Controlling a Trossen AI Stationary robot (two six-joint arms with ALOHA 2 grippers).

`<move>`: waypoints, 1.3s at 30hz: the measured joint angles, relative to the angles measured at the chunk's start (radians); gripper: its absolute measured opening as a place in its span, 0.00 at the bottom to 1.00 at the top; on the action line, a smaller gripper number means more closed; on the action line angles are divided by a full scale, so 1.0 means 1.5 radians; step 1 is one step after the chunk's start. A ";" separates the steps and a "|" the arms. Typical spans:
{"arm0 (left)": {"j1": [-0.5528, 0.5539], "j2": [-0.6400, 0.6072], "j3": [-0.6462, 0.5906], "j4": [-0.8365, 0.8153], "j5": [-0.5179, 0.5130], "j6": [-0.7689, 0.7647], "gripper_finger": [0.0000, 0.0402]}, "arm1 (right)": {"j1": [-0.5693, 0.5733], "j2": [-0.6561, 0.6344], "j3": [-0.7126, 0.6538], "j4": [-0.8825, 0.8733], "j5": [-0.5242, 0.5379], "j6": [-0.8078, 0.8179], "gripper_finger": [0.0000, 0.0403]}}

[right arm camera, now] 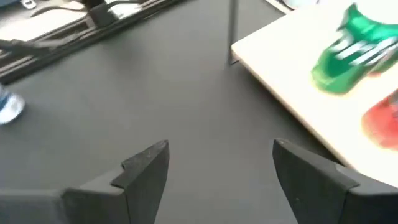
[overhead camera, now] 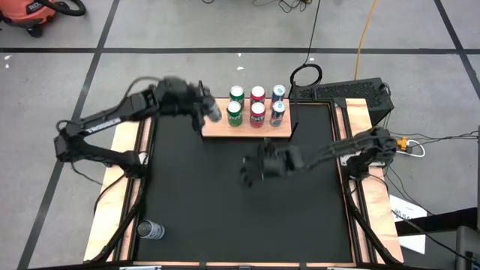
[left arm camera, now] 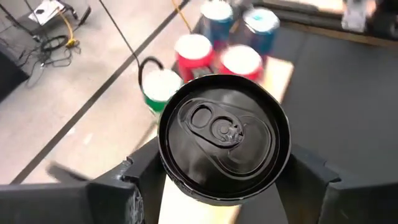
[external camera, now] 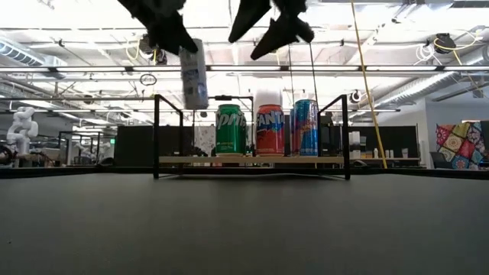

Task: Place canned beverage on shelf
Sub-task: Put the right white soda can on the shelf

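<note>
The light-wood shelf (overhead camera: 247, 129) stands at the table's far middle and holds two green, two red and two blue cans (overhead camera: 257, 104). My left gripper (overhead camera: 208, 109) is shut on a silver can with a dark top (left arm camera: 224, 134), held above the shelf's left end; the can also shows in the low view (external camera: 193, 74). My right gripper (right arm camera: 214, 165) is open and empty, over the table's middle (overhead camera: 251, 171), near of the shelf. My left gripper pinches the silver can between its two fingers (left arm camera: 130, 180), one on each side of the can's wall just below the top rim (left arm camera: 171, 177). The can hangs upright, lifted clear above the shelf's left end (external camera: 193, 74).
Another silver can (overhead camera: 150, 229) lies on the table's near left corner. Black rod uprights (external camera: 157, 134) stand at the shelf's ends. A black stand and cables (overhead camera: 352, 94) lie at the far right. The black tabletop (overhead camera: 247, 217) stretches near of the shelf.
</note>
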State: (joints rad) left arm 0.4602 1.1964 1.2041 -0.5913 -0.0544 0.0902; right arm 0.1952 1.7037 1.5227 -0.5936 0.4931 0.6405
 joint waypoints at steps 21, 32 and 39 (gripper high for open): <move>0.258 0.244 -0.001 0.141 0.237 0.139 0.57 | -0.184 -0.059 0.000 -0.027 -0.158 -0.032 0.67; 0.261 0.247 -0.001 0.146 0.225 0.160 0.60 | -0.196 -0.060 0.000 -0.027 -0.158 -0.034 0.67; 0.261 0.247 -0.001 0.149 0.190 0.152 0.70 | -0.196 -0.060 0.000 -0.027 -0.158 -0.034 0.67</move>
State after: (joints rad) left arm 0.8513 1.5673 1.2034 -0.3678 0.2299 0.3178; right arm -0.0982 1.6142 1.5225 -0.6334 0.2558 0.5896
